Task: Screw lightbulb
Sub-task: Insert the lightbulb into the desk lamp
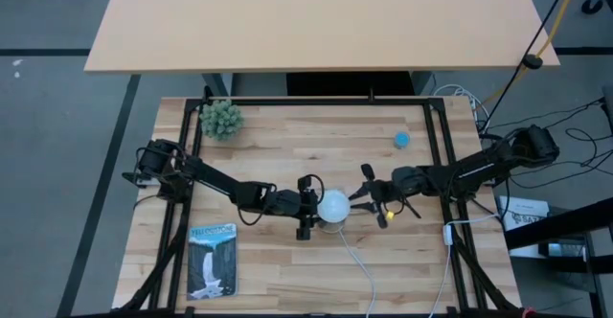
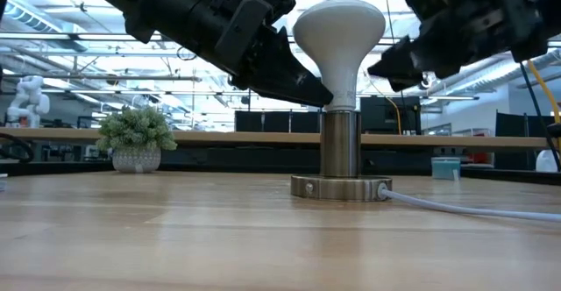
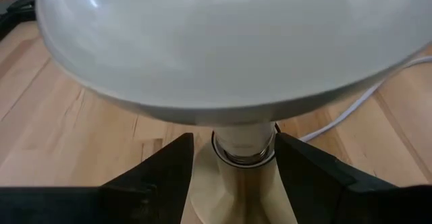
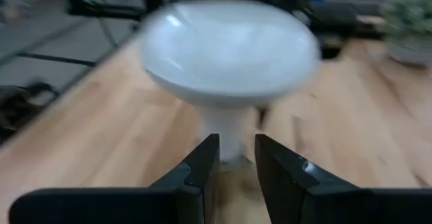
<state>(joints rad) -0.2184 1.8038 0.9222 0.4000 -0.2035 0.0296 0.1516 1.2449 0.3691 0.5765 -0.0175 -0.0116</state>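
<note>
Seated upright in the silvery socket (image 2: 340, 155) at the middle of the wooden table (image 1: 287, 261): the lightbulb (image 2: 340, 41), white dome on top, narrow neck down inside the socket's cylinder. Round flanged base of the socket flat on the wood, white cord (image 2: 473, 208) trailing off to the right and toward the near edge. Small potted plant (image 1: 221, 119) in a pale pot at the far left of the table. Small blue object (image 1: 402, 139) at the far right. Booklet with a waterfall picture (image 1: 212, 259) lying flat near the near-left corner.

Left gripper (image 3: 231, 163) reaching in from the left, fingers (image 3: 169, 173) spread apart, one on each side of the bulb's neck just under the dome, a gap showing on both sides, not clamped on it. In the low view, fingertips pointing at the neck just above the socket top.

Right gripper (image 4: 236, 158) to the right of the bulb, close beside it but apart from it, fingers (image 4: 206, 160) narrowly parted with nothing between them, aimed at the neck below the dome.
</note>
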